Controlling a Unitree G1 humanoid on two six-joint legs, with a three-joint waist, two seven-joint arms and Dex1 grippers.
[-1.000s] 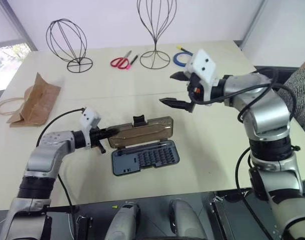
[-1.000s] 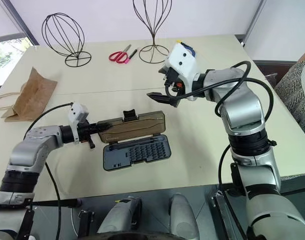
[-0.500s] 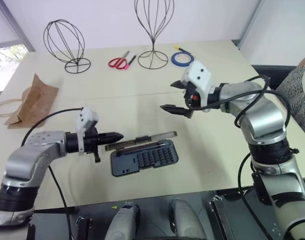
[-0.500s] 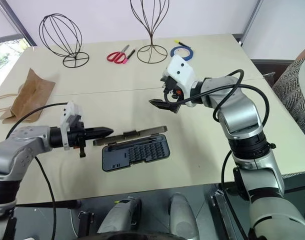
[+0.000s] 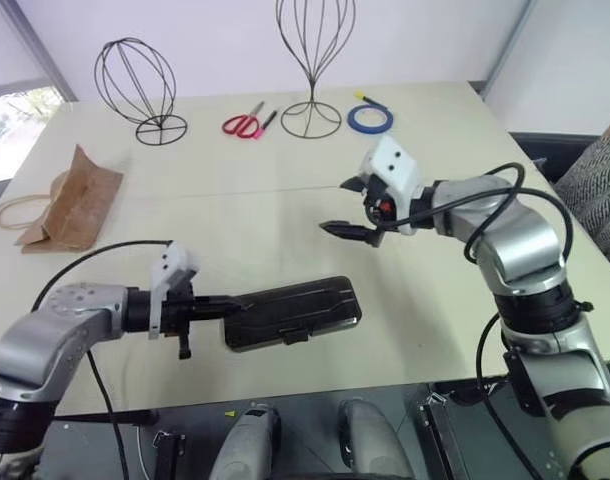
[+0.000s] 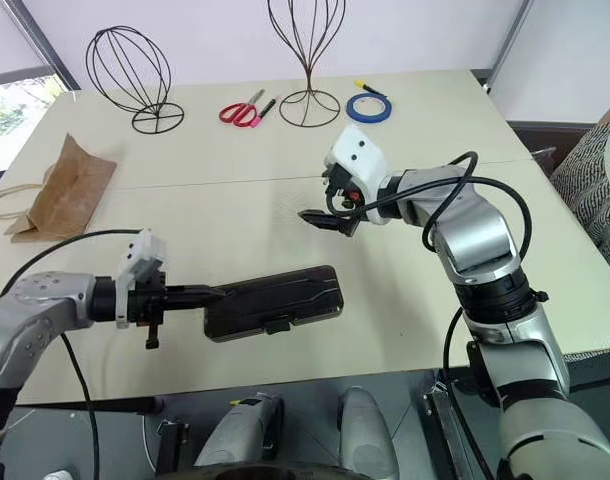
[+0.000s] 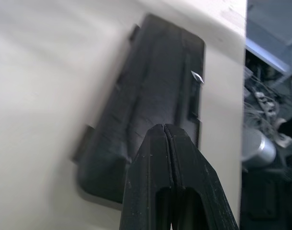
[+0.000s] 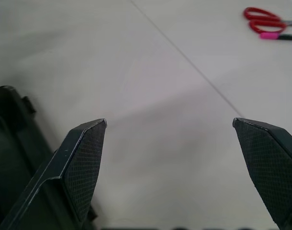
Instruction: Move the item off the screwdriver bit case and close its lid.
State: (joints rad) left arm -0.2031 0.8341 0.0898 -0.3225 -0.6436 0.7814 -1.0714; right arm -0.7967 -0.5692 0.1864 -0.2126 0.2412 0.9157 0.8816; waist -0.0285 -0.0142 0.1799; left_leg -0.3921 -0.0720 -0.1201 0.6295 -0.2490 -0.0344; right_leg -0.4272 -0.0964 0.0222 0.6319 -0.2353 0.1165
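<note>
The screwdriver bit case (image 5: 293, 312) lies flat near the table's front edge, its dark lid (image 7: 155, 105) down over the base so the bits are hidden. My left gripper (image 5: 239, 305) is shut with nothing in it, its tips over the case's left end. Whether they touch the lid I cannot tell. Above and beyond the case, to the right, my right gripper (image 5: 343, 207) hovers open and empty, well clear of it. The item, a crumpled brown paper bag (image 5: 70, 200) with string handles, rests on the table at the far left, away from the case.
Two black wire head-shaped stands (image 5: 135, 90) (image 5: 315, 60) stand at the back of the table. Red scissors (image 5: 243, 124) and a blue tape ring (image 5: 370, 119) lie beside them. A person's striped sleeve (image 5: 600, 170) shows at the right edge.
The lid has swung from upright down flat onto the base. My left gripper drew back towards the case's left end. My right gripper sank a little.
</note>
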